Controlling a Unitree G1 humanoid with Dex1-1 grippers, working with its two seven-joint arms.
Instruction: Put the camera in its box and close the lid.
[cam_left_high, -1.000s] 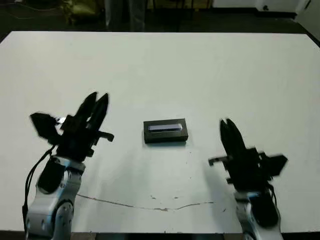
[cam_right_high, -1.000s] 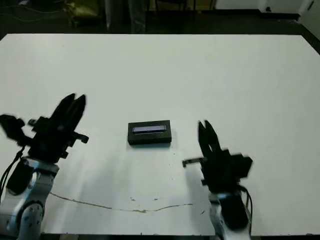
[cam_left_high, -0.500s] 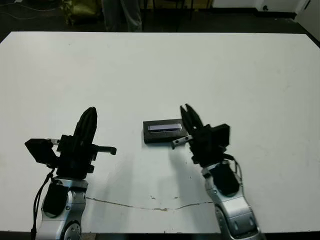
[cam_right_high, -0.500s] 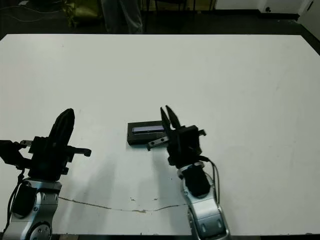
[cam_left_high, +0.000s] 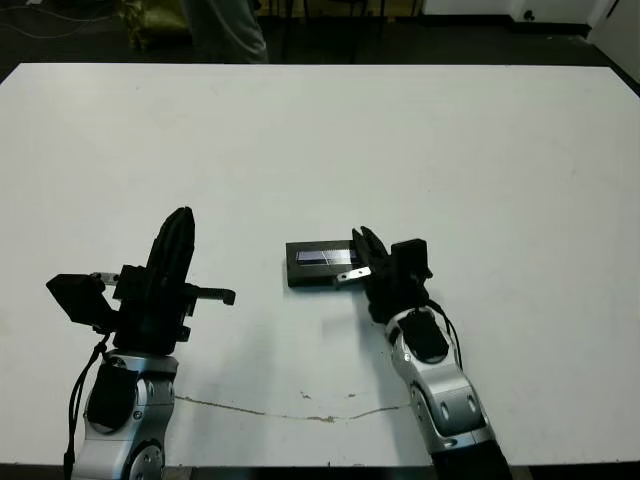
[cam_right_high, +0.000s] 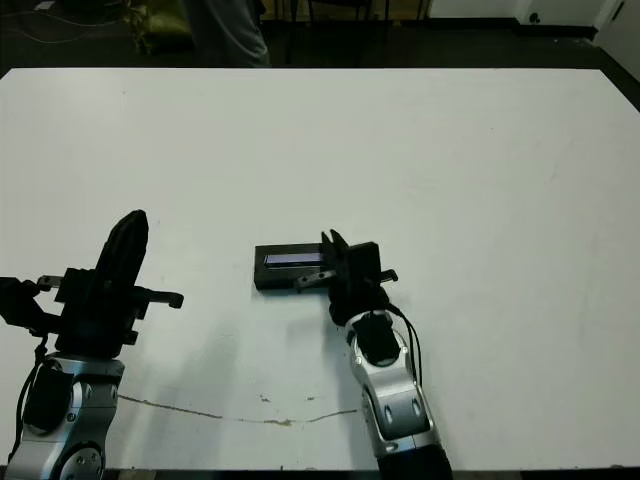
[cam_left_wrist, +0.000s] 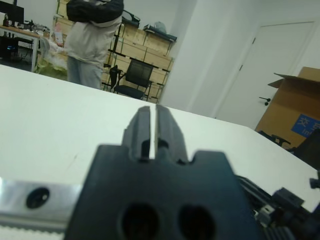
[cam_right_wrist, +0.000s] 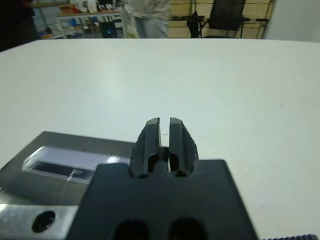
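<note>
The right two-fingered black gripper is hovering with its fingers pressed together, gripping nothing, at the right end of the flat black rectangular lid with a grey glossy window strip. The lid is lying flat mid-worktop, nearer the near edge. The left black gripper, also closed and empty, is hanging well apart toward the left edge.

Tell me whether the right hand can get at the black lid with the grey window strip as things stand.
Probably yes: the right hand, fingers shut, is already at the right end of the black lid with the grey strip, with nothing between them.
</note>
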